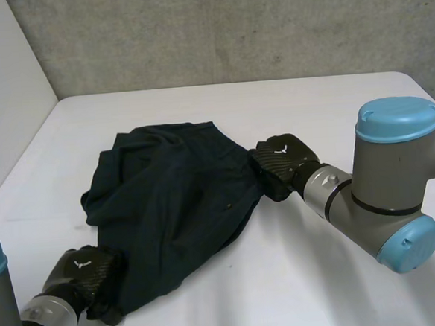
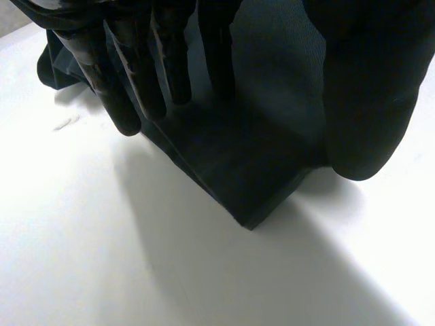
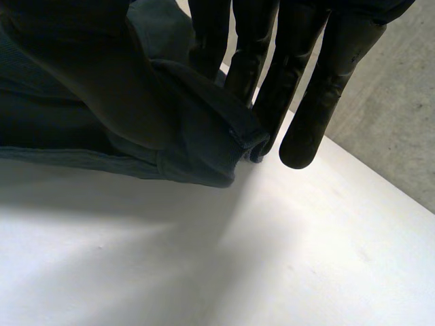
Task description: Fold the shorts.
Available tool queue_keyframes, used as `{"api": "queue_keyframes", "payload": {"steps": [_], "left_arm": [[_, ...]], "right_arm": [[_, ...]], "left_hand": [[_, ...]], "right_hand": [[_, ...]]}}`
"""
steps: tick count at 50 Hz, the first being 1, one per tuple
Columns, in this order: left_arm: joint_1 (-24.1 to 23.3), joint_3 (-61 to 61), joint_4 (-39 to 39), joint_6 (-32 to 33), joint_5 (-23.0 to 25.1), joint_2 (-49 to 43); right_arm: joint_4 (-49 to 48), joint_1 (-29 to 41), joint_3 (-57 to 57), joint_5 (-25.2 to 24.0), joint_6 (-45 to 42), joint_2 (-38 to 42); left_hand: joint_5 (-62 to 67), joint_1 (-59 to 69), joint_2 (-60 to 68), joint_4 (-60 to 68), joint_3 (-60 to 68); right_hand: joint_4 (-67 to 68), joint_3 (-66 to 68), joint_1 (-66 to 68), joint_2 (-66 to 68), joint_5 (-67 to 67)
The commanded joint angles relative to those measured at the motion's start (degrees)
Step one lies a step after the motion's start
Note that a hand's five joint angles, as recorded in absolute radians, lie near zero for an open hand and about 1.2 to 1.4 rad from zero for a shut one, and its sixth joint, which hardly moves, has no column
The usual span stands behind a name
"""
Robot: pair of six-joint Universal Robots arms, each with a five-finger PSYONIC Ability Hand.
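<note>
Dark shorts (image 1: 172,203) lie rumpled and partly doubled over on the white tabletop (image 1: 322,275), left of middle in the head view.

Left hand (image 1: 80,273) is at the near corner (image 2: 251,204) of the cloth. Its wrist view shows straight fingers (image 2: 129,102) on one face and the thumb (image 2: 367,102) on the other, so it is grasping the shorts in a pinch.

Right hand (image 1: 281,158) is at the far right edge. Its thumb (image 3: 102,88) presses a stitched hem (image 3: 231,129) against the fingers (image 3: 319,102) — also grasping the shorts.

Step in hand, as judged: taking hold of the shorts' corners to spread them out. To do it well:
- raise both pinched points together so the cloth between them stays taut
- move the two hands at the same pace, or the cloth will skew
- lay the shorts out flat before letting go — the bunching at the far left will likely need smoothing

Risk: the right pinch looks shallow, close to the hem, and may slip under tension.

Containers: none to log. The tabletop carries the shorts alone, and nothing rests on them.
</note>
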Motion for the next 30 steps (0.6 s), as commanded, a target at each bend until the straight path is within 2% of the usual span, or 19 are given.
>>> {"api": "queue_keyframes", "payload": {"steps": [1,8,10,12,13,15,23,30], "left_arm": [[-0.8,-0.2,-0.1,1.6,-0.1,1.1],[-0.7,-0.1,0.0,1.7,0.0,0.3],[-0.7,-0.1,0.4,1.7,0.0,-0.9],[-0.7,0.2,0.6,1.7,0.0,-1.6],[-0.8,0.4,1.0,1.7,0.0,-1.8],[-0.8,0.7,1.4,1.7,0.0,-1.7],[-2.6,4.5,1.9,1.7,-0.1,0.7],[-4.6,14.0,-0.2,1.8,-0.3,9.3]], "right_arm": [[-0.1,-0.5,-0.2,0.4,0.0,0.0],[0.0,-0.5,-0.2,0.4,0.1,-0.1],[0.0,-0.6,-0.2,0.4,0.2,-0.2],[0.0,-0.6,-0.1,0.4,0.2,-0.2],[0.0,-0.7,-0.1,0.5,0.2,-0.2],[0.0,-0.9,-0.2,0.7,0.2,-0.2],[0.6,-3.2,-0.1,0.8,-0.1,-1.9],[7.6,-5.9,-0.8,0.0,-3.1,-11.4]], "left_hand": [[3.8,4.2,4.3,3.9,4.1],[4.8,5.2,5.3,4.9,5.1],[11.4,11.7,11.8,11.4,11.6],[23.9,24.3,24.4,24.0,24.2],[42.3,42.7,42.8,42.4,42.6],[53.9,54.3,54.4,53.9,54.1],[53.9,54.3,54.4,54.0,54.2],[53.9,54.3,54.4,54.0,54.2]], "right_hand": [[11.9,13.3,24.9,13.4,15.2],[11.9,13.3,24.9,13.4,15.2],[11.9,13.3,24.9,13.4,15.2],[11.9,13.3,24.9,13.4,15.2],[11.9,13.3,24.9,13.4,15.2],[11.9,13.3,24.9,13.4,15.2],[11.9,13.3,24.9,13.4,15.2],[11.9,13.3,24.9,13.4,15.2]]}}
